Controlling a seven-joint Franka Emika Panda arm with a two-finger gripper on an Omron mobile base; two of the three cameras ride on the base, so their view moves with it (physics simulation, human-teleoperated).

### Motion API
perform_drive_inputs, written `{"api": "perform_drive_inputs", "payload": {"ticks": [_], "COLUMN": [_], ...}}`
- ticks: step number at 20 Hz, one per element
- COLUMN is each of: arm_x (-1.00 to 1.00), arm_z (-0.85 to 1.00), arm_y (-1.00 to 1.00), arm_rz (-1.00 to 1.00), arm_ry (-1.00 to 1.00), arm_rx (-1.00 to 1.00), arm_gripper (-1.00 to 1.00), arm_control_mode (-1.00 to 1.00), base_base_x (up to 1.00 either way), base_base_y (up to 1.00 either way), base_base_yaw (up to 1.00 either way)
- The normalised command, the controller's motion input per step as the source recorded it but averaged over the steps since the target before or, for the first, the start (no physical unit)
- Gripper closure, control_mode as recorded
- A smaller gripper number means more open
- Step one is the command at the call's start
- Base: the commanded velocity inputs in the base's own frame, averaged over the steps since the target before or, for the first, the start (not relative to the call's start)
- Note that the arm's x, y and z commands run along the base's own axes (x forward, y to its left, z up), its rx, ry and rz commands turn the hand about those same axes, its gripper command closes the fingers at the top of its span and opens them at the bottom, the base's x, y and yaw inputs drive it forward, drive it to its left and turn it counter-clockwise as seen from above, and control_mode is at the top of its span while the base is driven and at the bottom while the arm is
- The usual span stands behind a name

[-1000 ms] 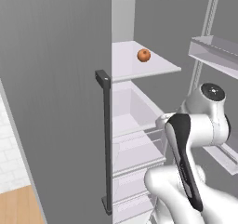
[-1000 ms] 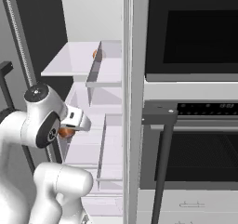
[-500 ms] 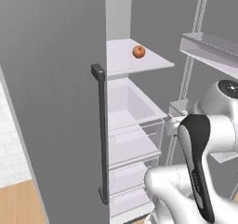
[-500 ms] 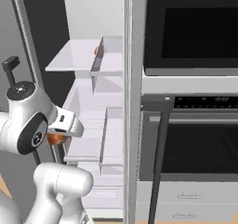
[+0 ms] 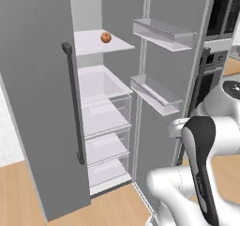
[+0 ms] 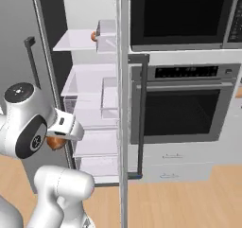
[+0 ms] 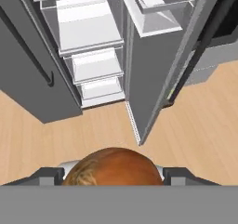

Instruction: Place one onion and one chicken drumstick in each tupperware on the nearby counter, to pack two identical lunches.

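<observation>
In the hand view the gripper point(image 7: 114, 175) is clamped on an onion point(image 7: 114, 167): the orange-brown ball sits between the two dark fingertips point(image 7: 46, 175), one on each side, and its lower part is cut off at the bottom of the frame. Beyond the jaws lie the wooden floor point(image 7: 195, 125) and the open fridge point(image 7: 88, 37) with its clear drawers, well apart from the held onion.

The right base view shows the same onion point(image 6: 56, 142) only as a small orange patch tucked under the white wrist; the fingers themselves are hidden behind the arm there, so the grip cannot be read from that side. This view also brings in the black oven point(image 6: 184, 104) to the right of the open fridge door point(image 6: 124, 80).

The left base view gives what the others barely do: a second onion point(image 5: 106, 37) resting on the upper fridge shelf point(image 5: 93, 42), far above and beyond the jaws. In the right base view that second onion point(image 6: 94, 35) is half hidden behind a door bin.
</observation>
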Motion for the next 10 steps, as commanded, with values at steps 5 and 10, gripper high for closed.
{"api": "perform_drive_inputs", "payload": {"ticks": [5,10], "arm_x": [0.0,0.0], "arm_z": [0.0,0.0], "arm_y": [0.0,0.0], "arm_rz": [0.0,0.0], "arm_ry": [0.0,0.0], "arm_rx": [0.0,0.0], "arm_gripper": [1.0,1.0], "arm_control_mode": [1.0,1.0], "base_base_x": [-0.55,-0.19], "base_base_y": [-0.96,-1.0], "base_base_yaw": [-0.42,-0.3]}}
